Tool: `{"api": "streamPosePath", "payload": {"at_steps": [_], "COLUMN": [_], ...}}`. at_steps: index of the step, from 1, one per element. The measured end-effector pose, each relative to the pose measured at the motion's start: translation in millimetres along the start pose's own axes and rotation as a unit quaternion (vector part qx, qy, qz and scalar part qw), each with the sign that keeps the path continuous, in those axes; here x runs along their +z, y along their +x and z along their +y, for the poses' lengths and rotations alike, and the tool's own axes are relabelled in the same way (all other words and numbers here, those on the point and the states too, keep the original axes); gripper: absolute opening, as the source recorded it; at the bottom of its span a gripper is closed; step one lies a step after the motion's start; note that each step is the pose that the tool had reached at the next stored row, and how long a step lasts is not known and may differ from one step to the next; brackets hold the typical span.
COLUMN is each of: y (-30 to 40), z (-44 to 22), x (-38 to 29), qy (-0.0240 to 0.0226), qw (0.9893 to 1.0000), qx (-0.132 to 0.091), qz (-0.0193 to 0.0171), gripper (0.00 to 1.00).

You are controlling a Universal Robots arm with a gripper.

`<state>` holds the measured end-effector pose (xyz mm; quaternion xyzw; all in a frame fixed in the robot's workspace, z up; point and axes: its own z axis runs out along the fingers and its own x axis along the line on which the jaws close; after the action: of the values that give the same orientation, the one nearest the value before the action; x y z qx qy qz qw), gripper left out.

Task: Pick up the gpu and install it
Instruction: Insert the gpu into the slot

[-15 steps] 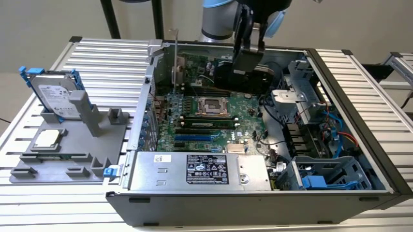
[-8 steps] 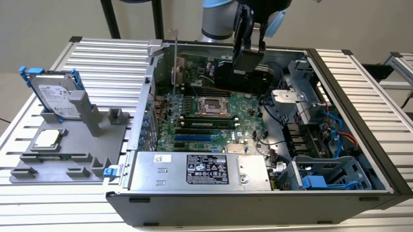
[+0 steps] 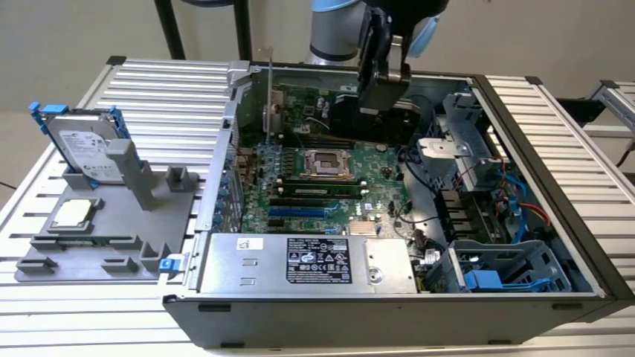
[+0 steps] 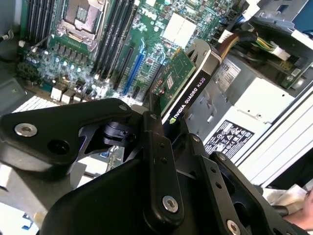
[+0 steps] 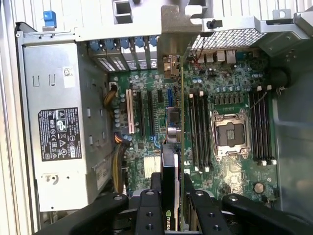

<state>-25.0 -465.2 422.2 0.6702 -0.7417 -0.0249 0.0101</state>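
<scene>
Open tower case (image 3: 540, 193) lying on its side, and the arm (image 3: 332, 30) drops into it with the wrist pointing pretty much straight down. Right under the jaws is the green motherboard (image 3: 343, 190). The silver power supply (image 3: 243, 264) sits beside it, not far from them, along one long side of the case.

The gripper (image 5: 172, 196) has its jaws pinched narrow on one short end of the gpu (image 4: 178, 81). The card hangs on edge over the board, with its silver bracket (image 5: 176, 29) at the end farthest from the jaws (can't tell if the bottom edge touches a slot). Way off from the jaws, outside the case, the hard drive (image 3: 85, 145) stands in a grey holder (image 3: 129, 230).

Writing: white lettering (image 4: 188, 100) runs along the card's black edge just past the jaws, and there's a black-and-white label (image 3: 317, 260) on the power supply.
</scene>
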Motion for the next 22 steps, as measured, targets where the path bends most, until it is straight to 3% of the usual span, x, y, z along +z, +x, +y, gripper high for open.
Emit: {"api": "streamPosePath", "payload": {"at_steps": [11, 22], "y": [0.0, 0.0], "z": [0.0, 0.0], "x": [0.0, -0.1], "qy": [-0.0005, -0.0006], "qw": [0.9995, 0.9993], "qx": [-0.03, -0.036], "qz": [0.0024, 0.0028], "gripper": [0.0, 0.0]}}
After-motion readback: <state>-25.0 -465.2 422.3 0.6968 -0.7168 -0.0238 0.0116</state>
